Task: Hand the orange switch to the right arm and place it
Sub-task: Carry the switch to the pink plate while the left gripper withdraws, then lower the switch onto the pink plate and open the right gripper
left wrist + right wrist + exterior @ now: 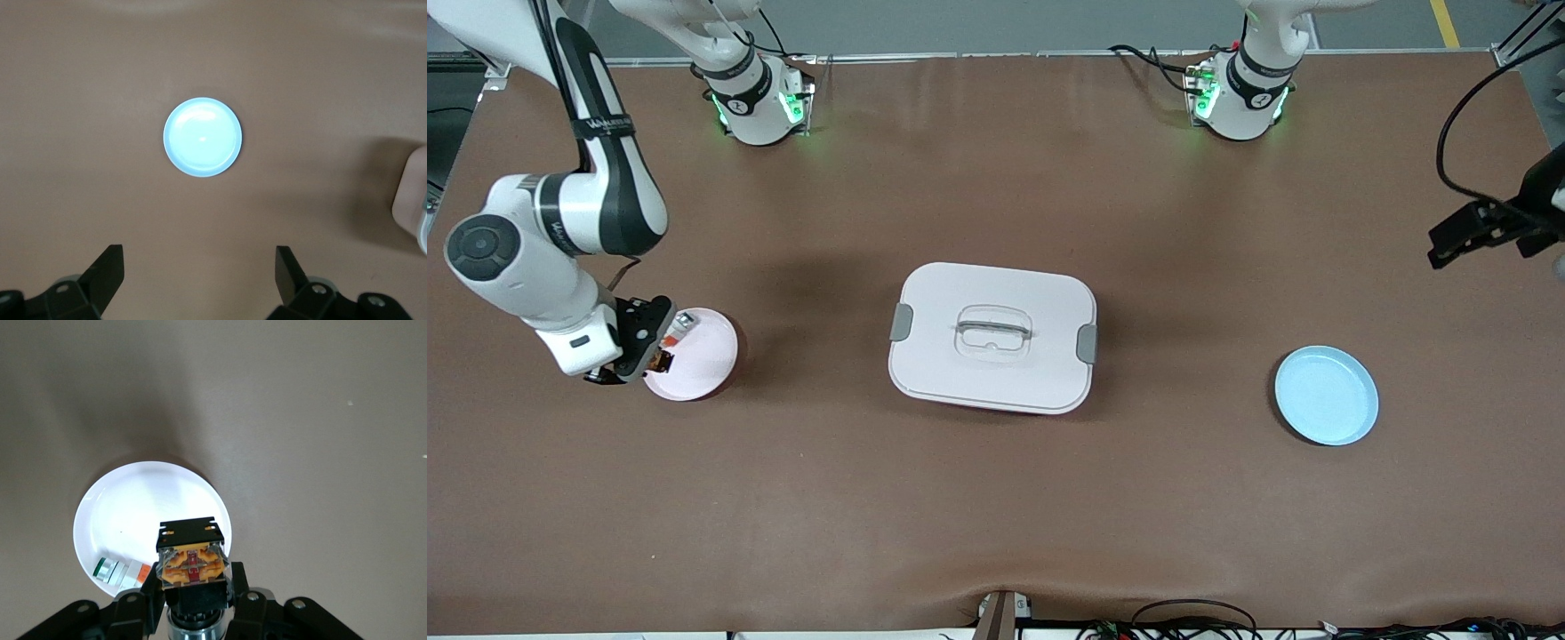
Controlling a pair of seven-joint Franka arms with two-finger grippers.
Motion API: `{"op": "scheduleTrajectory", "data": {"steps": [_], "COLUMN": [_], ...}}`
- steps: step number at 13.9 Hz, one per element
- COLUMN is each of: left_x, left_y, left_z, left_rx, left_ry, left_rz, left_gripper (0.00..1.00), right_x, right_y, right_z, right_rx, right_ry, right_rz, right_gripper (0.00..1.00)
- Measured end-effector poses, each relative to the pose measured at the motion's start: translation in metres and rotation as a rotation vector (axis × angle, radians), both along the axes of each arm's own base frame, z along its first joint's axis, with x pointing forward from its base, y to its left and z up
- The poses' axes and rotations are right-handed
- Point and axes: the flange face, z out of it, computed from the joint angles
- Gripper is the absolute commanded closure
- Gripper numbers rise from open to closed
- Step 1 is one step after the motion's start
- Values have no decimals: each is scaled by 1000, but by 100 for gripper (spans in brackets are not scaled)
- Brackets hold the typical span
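Both fingers of right gripper (193, 587) clamp orange switch (192, 555).

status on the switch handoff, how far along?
Done: the handoff looks complete. The right tool is shut on the orange switch, and the left tool waits open and empty above the blue plate. In hand: the switch hangs over the pink plate. Left: set it down and release.

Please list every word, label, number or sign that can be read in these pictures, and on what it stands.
Right arm: lettering on a black band, too blurred to read.
Orange switch: orange markings, no readable text.
Pink plate, blue plate, white lidded box: none.
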Motion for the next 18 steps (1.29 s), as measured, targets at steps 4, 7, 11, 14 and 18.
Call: {"op": "scheduleTrajectory", "data": {"steps": [4,7,11,14,18], "left_x": [-22,-23,-23,-23,-24], "left_y": [1,-1,-3,-4,-3], "left_z": [4,1,-1,-1,1], "left_rx": [1,1,1,1,-2], "left_ry": [8,14,20,19,12], "left_rz": [-11,-15,-19,-22,-19], "left_gripper": [0,0,0,0,0], "right_x": [-3,-3,-19,-40,-43], "right_y": [-9,-21,-17,-10,-9], "right_z": [-47,-77,-111,-132,-135], "right_rx": [8,9,21,34,35], "right_ry": [-5,3,6,7,12], "right_rz": [36,66,87,100,100], "right_gripper": [100,100,100,100,100]}}
